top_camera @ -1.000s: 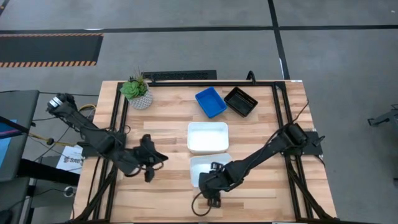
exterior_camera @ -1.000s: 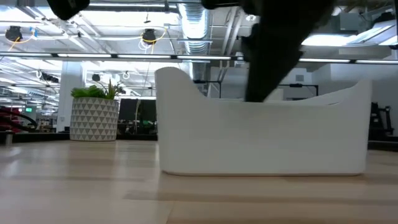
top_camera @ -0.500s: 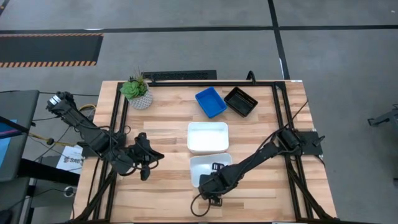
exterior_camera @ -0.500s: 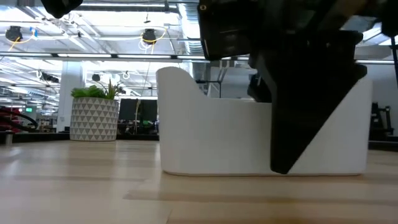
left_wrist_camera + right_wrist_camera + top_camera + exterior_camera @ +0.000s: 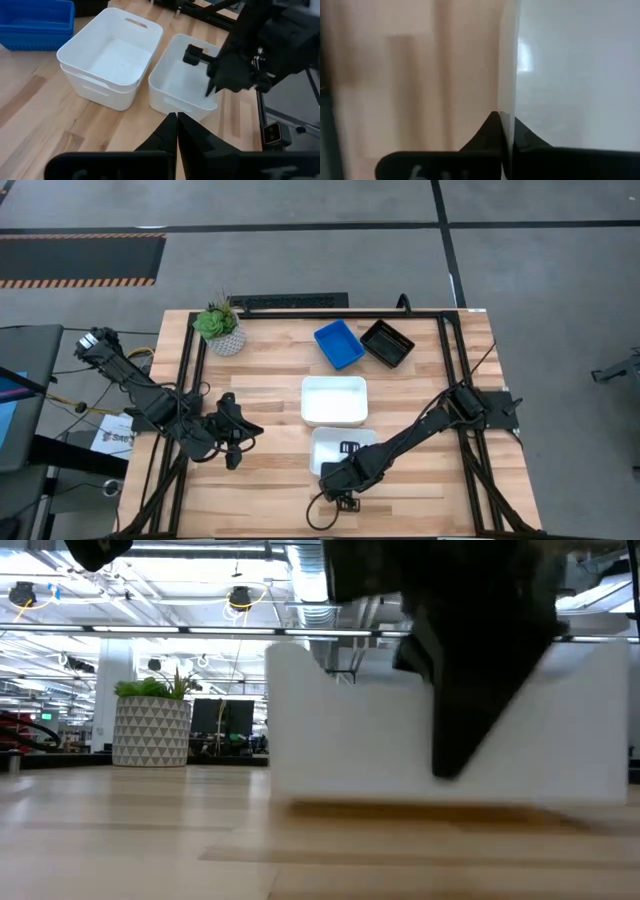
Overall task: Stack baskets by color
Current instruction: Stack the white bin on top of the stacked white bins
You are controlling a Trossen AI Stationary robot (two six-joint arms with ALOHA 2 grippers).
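Near the table's front a single white basket (image 5: 345, 442) stands behind my right gripper (image 5: 340, 472), which is shut on its near wall. Just beyond it sits a stack of two white baskets (image 5: 334, 400), one nested inside the other (image 5: 105, 60). At the far side lie a blue basket (image 5: 338, 344) and a black basket (image 5: 387, 342). My left gripper (image 5: 236, 448) hovers shut and empty over the table's left part, its fingertips (image 5: 177, 125) pointing toward the white baskets. My right gripper pinches the single basket's near long wall (image 5: 507, 80), one finger (image 5: 210, 89) inside the basket and one outside. The fingers come from above, pointing steeply down. In the low view the basket's near bottom edge (image 5: 450, 802) looks slightly raised above the table.
A green plant in a white patterned pot (image 5: 220, 328) stands at the far left corner. Black frame rails (image 5: 190, 380) run along the table's left and right sides. Bare wood lies between the two arms at the front left.
My right gripper has come down over the single white basket's near wall and shut on it. The basket has shifted a little toward the table's right edge, and its near bottom edge now shows a shadow gap above the wood.
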